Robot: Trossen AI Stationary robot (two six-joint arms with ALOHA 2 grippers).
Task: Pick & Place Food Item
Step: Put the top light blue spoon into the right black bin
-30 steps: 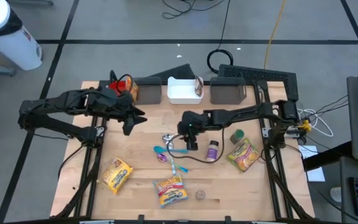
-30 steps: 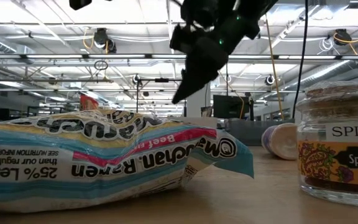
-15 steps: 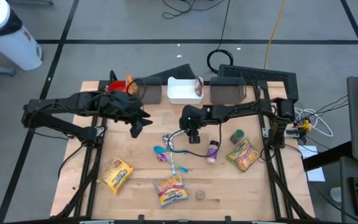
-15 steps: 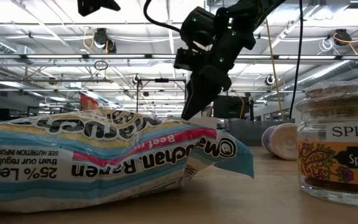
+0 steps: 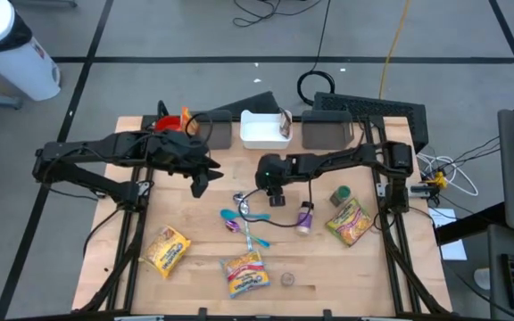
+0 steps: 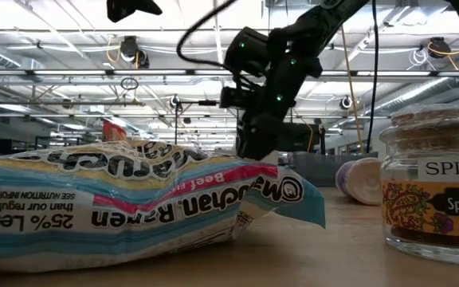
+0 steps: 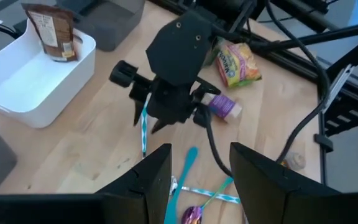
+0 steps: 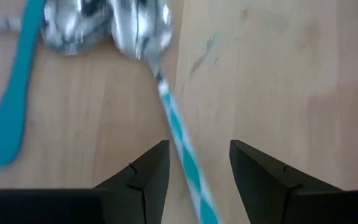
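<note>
Food packets of yellow printed plastic (image 5: pixel 166 251) lie flat and ungripped on the pale wooden table (image 5: pixel 212 169): in the high view two rest near its front edge and a third sits at the right beside a green-lidded jar (image 5: pixel 338 193), with a small purple-labelled bottle (image 5: pixel 304 217) on its side nearby. A white rectangular bin (image 5: pixel 257 135) at the back edge holds a brown pouch (image 5: pixel 284 123). The right gripper (image 5: pixel 275 195) is over the table's middle, just beside a silver spoon with a teal-and-white striped handle (image 5: pixel 239 200). The left gripper (image 5: pixel 199 183) hangs over the left-centre, apart from every item. In the low view the nearest ramen packet (image 6: pixel 134 199) fills the foreground, a glass spice jar (image 6: pixel 433 191) stands upright at the right, and the right gripper (image 6: pixel 253 147) points downward behind the packet. In the left wrist view the left gripper (image 7: pixel 201 152) has its fingers apart with nothing between them; beyond it the right gripper (image 7: pixel 174 118) is low over the wood next to the striped handle (image 7: pixel 143 124). In the right wrist view the right gripper (image 8: pixel 199 149) has its fingers apart on either side of the striped handle (image 8: pixel 182 146), with a gap at both sides; the spoon's bowl (image 8: pixel 138 28) lies ahead, a plain teal spoon (image 8: pixel 8 124) beside it.
</note>
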